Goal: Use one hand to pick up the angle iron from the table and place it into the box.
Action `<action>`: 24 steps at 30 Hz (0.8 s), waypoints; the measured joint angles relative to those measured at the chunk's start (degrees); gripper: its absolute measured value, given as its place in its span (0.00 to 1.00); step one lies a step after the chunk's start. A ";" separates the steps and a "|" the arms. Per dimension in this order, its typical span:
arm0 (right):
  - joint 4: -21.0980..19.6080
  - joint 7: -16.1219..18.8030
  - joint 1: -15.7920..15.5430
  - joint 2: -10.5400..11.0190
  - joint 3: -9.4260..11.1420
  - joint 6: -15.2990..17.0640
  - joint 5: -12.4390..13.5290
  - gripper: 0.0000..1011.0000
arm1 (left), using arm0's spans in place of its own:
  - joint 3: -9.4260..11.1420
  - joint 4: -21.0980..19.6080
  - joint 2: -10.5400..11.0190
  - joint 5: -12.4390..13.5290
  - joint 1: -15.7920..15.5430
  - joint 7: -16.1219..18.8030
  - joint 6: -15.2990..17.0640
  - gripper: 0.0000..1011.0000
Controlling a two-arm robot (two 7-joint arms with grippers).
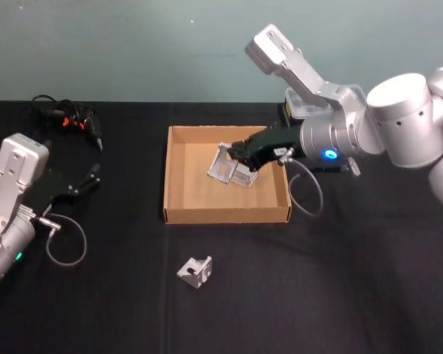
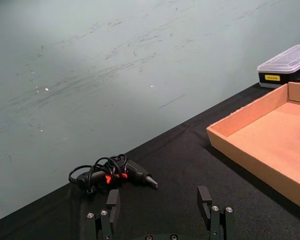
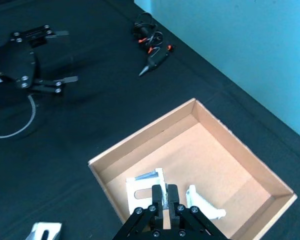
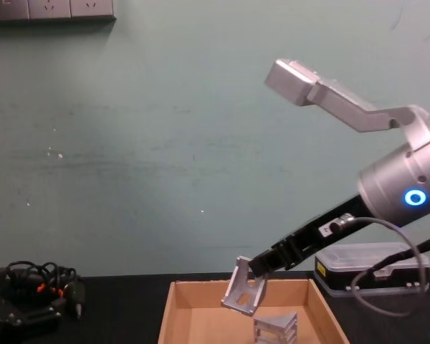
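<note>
1. Angle iron [image 1: 195, 271], a loose one, lies on the table [image 1: 325, 295] in front of the box [image 1: 179, 177].
2. I see the right gripper [image 1: 240, 153] clamped on a tilted angle iron [image 4: 241, 288] above the box floor, with another bracket [image 4: 276, 326] resting on the floor just beside it.
3. Left gripper [image 1: 94, 177] is parked at the left, fingers spread.
4. Far side: corded tool [image 1: 72, 122] and clear-lidded case [image 4: 373, 269]. Its yellow label is unreadable.

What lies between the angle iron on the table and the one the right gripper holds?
Bare table, then the box front wall, in the head view.
</note>
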 joint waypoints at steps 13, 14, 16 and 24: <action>15.20 0.06 4.67 -8.06 -2.28 -4.24 -3.59 0.07 | 0.00 0.00 0.00 0.00 0.00 0.00 0.00 1.00; 16.04 0.06 4.86 -8.50 -2.37 -4.47 -3.78 0.07 | 0.00 0.00 0.00 0.00 0.00 0.00 0.00 1.00; 18.15 0.14 5.29 -9.58 -2.60 -5.10 -4.31 0.07 | 0.00 0.00 0.00 0.00 0.00 0.00 0.00 1.00; 22.15 0.80 6.12 -11.48 -3.04 -6.06 -5.85 0.07 | 0.00 0.00 0.00 0.00 0.00 0.00 0.00 1.00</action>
